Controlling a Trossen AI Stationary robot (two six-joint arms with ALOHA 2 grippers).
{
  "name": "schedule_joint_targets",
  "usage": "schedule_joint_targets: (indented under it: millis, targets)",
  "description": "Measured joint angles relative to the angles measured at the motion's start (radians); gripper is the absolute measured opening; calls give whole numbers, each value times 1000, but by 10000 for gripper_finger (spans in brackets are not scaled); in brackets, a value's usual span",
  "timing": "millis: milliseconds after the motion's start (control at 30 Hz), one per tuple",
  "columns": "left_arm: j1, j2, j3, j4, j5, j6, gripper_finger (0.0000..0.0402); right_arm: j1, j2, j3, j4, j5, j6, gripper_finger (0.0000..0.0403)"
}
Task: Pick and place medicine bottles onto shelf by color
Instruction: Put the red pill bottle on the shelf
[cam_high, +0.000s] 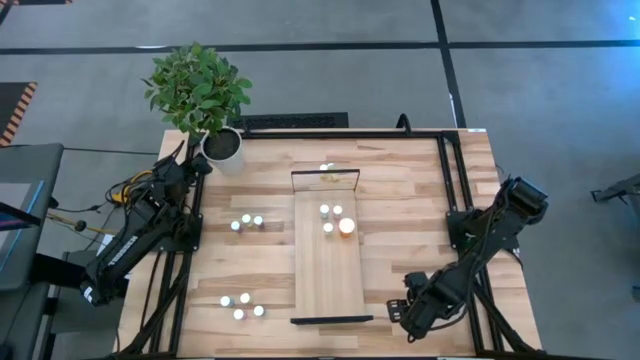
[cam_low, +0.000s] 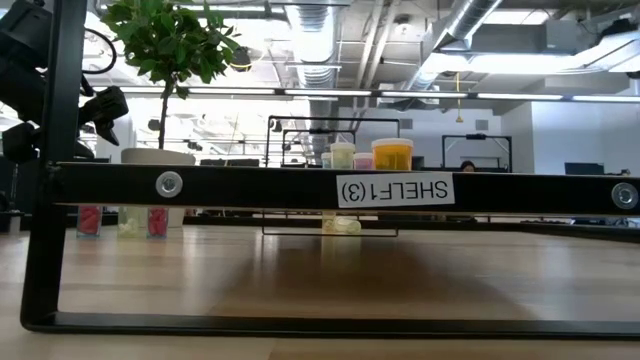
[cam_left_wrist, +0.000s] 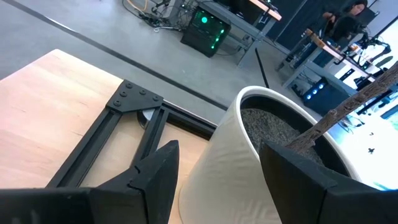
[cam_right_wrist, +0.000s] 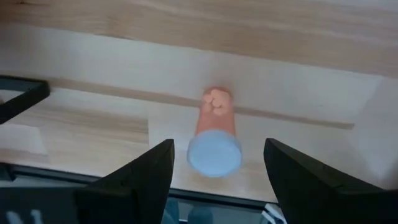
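Note:
The shelf (cam_high: 327, 280) lies lengthwise in the middle of the table. On it stand three small white-capped bottles (cam_high: 328, 216) and a larger orange one (cam_high: 346, 227), and another small bottle (cam_high: 325, 167) stands at its far end. More bottles stand on the table left of the shelf, one group (cam_high: 247, 221) farther off and one (cam_high: 243, 305) nearer. My right gripper (cam_high: 398, 312) is open by the shelf's near right corner. Its fingers stand on either side of a pink-orange bottle (cam_right_wrist: 214, 134), whose white cap faces the camera, and do not touch it. My left gripper (cam_high: 197, 165) is open beside the white plant pot (cam_left_wrist: 242, 162).
The plant in its white pot (cam_high: 222, 148) stands at the far left corner. The shelf's black end frame (cam_low: 330, 188) rises at its near end and another (cam_high: 325, 172) at its far end. Bare tabletop (cam_high: 420, 210) lies right of the shelf.

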Motion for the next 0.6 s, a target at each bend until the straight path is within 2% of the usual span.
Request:
schedule_joint_targets:
  millis: [200,467,600]
  targets:
    - [0,0,0,0,0,0,210,-4,0,-3,-2,-11,-5,246]
    - [0,0,0,0,0,0,210,-13,-1,-3,-6,-15,-13,132]
    - [0,0,0,0,0,0,210,-33,-2,-2,-6,-19,-41,107]
